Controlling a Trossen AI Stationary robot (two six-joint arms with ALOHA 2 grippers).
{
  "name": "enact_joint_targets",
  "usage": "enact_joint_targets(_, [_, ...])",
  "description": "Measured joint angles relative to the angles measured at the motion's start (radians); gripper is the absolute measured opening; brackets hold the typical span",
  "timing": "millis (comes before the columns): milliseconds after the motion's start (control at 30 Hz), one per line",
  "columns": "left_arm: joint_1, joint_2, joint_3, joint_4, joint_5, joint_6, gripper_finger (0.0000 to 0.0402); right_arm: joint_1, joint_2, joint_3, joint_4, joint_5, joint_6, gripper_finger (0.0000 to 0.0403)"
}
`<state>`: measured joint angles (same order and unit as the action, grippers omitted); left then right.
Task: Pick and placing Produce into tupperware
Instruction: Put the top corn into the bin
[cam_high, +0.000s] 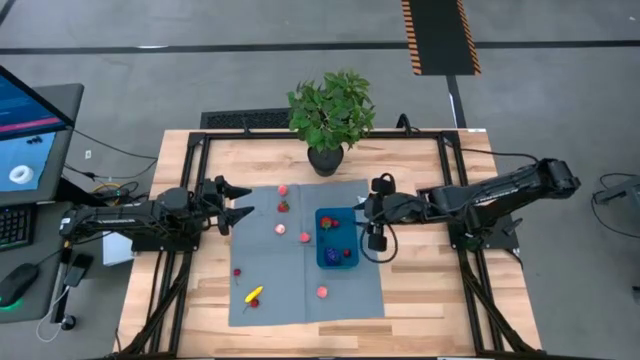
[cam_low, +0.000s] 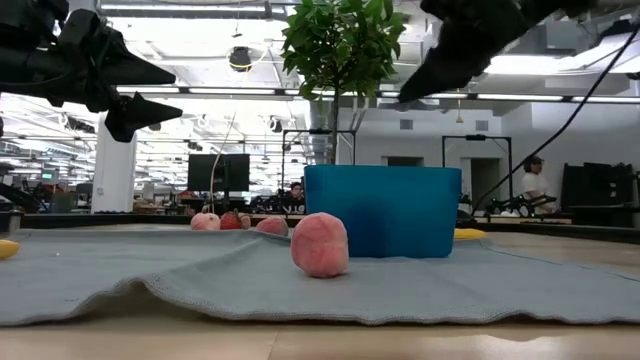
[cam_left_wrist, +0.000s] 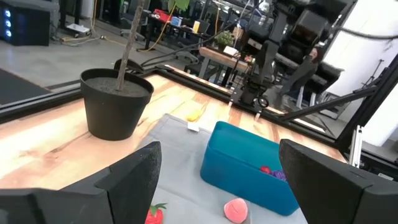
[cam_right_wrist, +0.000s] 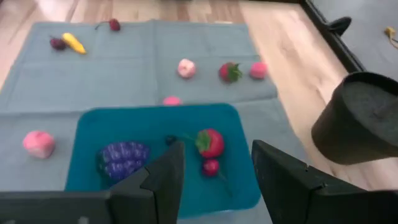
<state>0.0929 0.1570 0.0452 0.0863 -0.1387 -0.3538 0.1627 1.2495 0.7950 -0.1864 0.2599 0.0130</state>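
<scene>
The blue tub (cam_high: 337, 238) sat on the mat (cam_high: 270, 300), toward the mat's right edge and a little in front of the potted plant (cam_high: 331, 112) at the surface's back edge. The right gripper (cam_high: 374, 222) hung above the tub's right rim with its jaws apart and nothing between them. The left gripper (cam_high: 235, 201) hovered over the mat's left edge, jaws also apart and empty.

The step in hand looked like fetching the next piece. The strawberry (cam_high: 283, 207) lay nearest the left gripper, so that arm would do best to drop straight down on it, with the jaws straddling it before closing. The pieces are tiny and round, so a shallow pinch could let one roll off across the cloth.

Counted in the tub: four pieces, a purple cluster (cam_right_wrist: 122, 153), a red strawberry (cam_right_wrist: 209, 142) and two small fruits. Counted on the mat: eight pieces, four pink or red near the back, a peach (cam_high: 322, 292) by the front edge, a yellow piece (cam_high: 254, 294) with a dark one beside it, and one dark berry (cam_high: 237, 271).
</scene>
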Motion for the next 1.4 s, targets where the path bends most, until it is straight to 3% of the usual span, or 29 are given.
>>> enact_joint_targets(300, [0.0, 0.0, 0.0, 0.0, 0.0, 0.0, 0.0316, -0.037, -0.149, -0.262, 0.288, -0.019, -0.013, 0.0188])
enact_joint_targets(767, [0.0, 0.0, 0.0, -0.002, 0.0, -0.001, 0.0316, -0.072, -0.565, -0.476, 0.363, -0.02, 0.013, 0.016])
enact_joint_targets(1400, [0.0, 0.0, 0.0, 0.029, -0.011, -0.006, 0.0316, -0.064, -0.588, -0.491, 0.368, -0.027, 0.047, 0.0162])
